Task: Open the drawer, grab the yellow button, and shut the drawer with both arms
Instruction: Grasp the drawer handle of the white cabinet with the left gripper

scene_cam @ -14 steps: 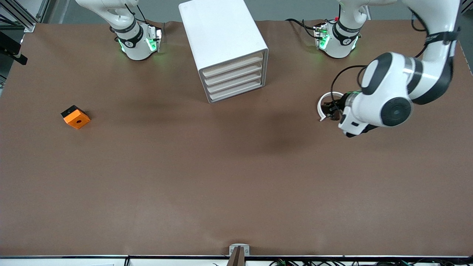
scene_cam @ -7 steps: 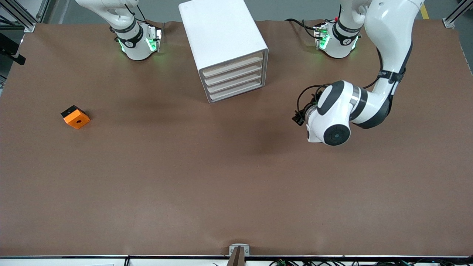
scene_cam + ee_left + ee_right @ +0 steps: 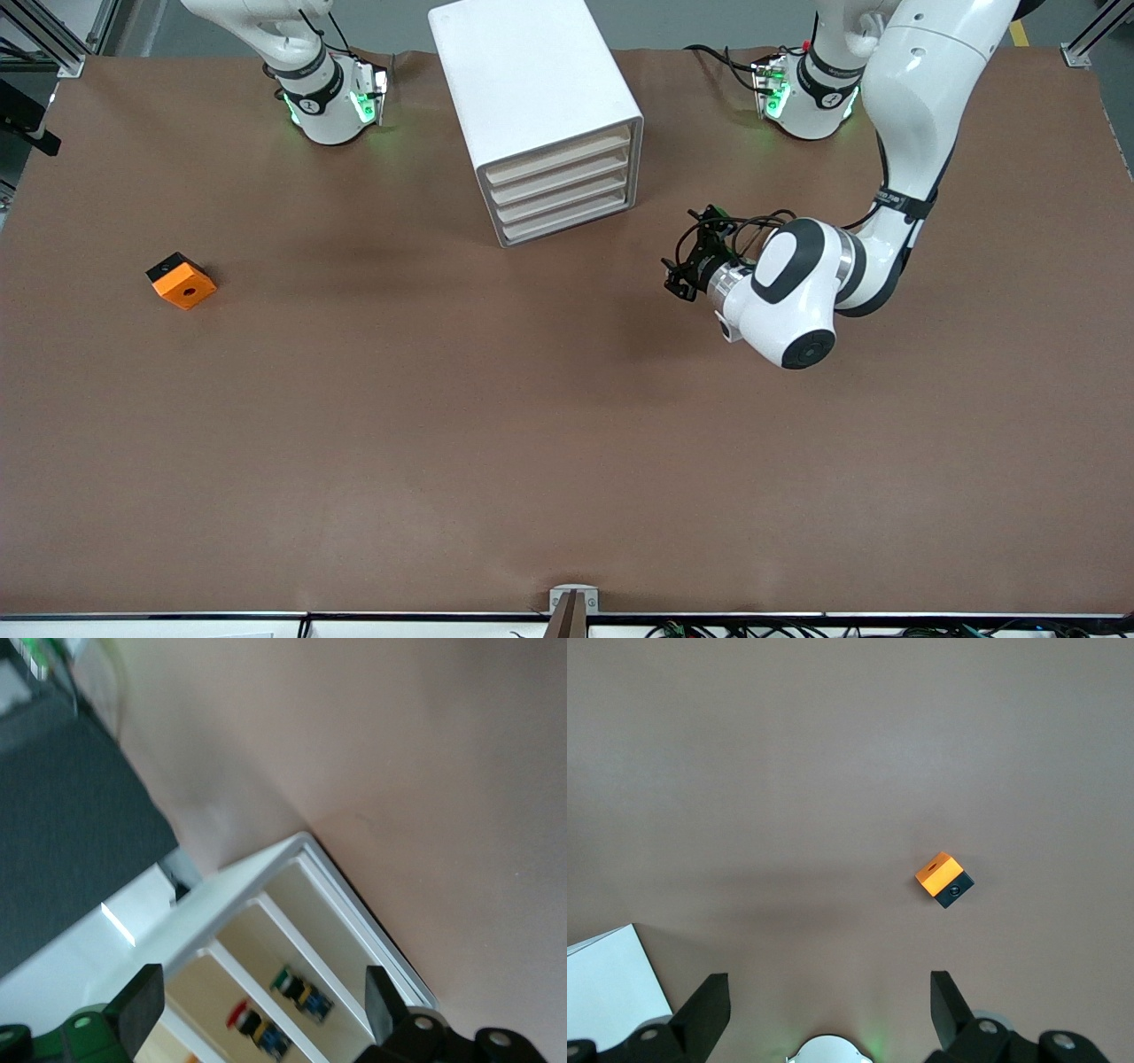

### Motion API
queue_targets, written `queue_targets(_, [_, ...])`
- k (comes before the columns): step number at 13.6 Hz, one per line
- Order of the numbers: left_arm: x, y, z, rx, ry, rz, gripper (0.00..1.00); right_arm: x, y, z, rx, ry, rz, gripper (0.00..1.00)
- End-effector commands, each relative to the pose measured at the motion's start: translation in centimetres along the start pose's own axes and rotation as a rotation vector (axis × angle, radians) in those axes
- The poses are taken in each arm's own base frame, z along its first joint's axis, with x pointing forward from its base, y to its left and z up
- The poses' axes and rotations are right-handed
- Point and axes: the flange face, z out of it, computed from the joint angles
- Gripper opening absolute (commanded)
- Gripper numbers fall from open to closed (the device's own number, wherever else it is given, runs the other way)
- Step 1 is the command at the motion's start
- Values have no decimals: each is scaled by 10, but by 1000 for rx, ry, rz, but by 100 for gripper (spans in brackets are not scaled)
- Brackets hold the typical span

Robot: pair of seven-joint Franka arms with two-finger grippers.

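Observation:
The white cabinet (image 3: 532, 80) stands between the two arm bases, its four drawers all shut. The highest drawer (image 3: 560, 148) shows its cream inside. My left gripper (image 3: 676, 278) is open and empty, low over the table in front of the drawers, toward the left arm's end. In the left wrist view my left gripper (image 3: 263, 985) faces the cabinet (image 3: 266, 873). A green-capped button (image 3: 302, 989) and a red-capped button (image 3: 255, 1029) show inside lower drawers. The orange-yellow button is out of view. My right gripper (image 3: 828, 983) is open and empty, high over its own base.
An orange block with a black hole (image 3: 182, 282) lies toward the right arm's end of the table; it also shows in the right wrist view (image 3: 943, 879). The left arm's wrist (image 3: 793, 306) hangs over the table near the cabinet.
The left arm has swung from over a white arc toward the cabinet's front, and its gripper now points at the drawers. The arc is now hidden under the arm. The right arm has not moved.

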Motion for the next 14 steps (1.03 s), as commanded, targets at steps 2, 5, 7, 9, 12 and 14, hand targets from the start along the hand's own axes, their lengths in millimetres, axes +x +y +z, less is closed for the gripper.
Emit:
queue_targets(2, [-17,18,14,72,-85,-248,100,-1,7,-4,-1,10,1,100])
queue_targets(5, [-27,20,32,175,-140,-379,100,-1,12,-4,0,9,14,100])
queue_targets(7, [-35,19,53,279,-147,-458,100,-1,21,-3,3,8,31,100])
queue_targets(9, [-42,17,60,319,-153,-495,100,-1,19,-3,-6,8,27,100])
queue_targets(12, [-57,15,97,445,-117,-572,100,0,20,-3,-6,7,29,100])
queue_targets(14, [-63,10,119,498,-71,-590,95,1,19,-4,-20,17,25,100])
